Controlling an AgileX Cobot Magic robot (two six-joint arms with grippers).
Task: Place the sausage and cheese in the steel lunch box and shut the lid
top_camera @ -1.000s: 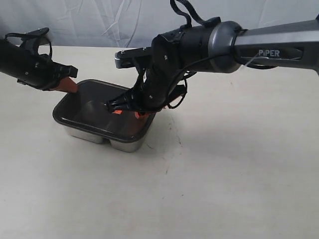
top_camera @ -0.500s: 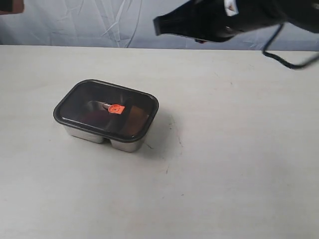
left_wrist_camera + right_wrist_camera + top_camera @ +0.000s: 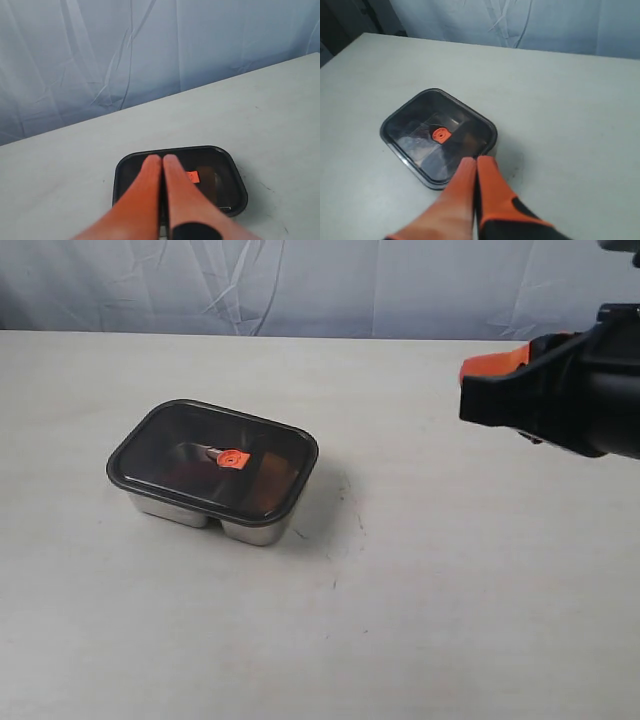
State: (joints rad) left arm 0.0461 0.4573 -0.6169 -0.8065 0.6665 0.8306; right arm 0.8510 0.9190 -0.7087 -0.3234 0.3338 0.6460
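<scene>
Lid (image 3: 205, 468), dark and translucent, seated on steel lunch box (image 3: 250, 530), rim matching rim all round, orange-red valve tab (image 3: 233, 459) at its centre. Box left of the middle of pale tabletop (image 3: 420, 620) in the exterior view, shiny wall showing below the lid. Through the dark plastic only dim shapes; sausage and cheese not to be made out. Left gripper (image 3: 162, 159) with jaws pressed together, orange fingers (image 3: 145, 200) touching along their length and closed on themselves alone, lidded box beyond the tips. Right gripper (image 3: 475, 161) at the right edge of the exterior view, well apart from the box, jaws likewise closed and bare. Creased bluish cloth (image 3: 300, 280) behind the tabletop.
</scene>
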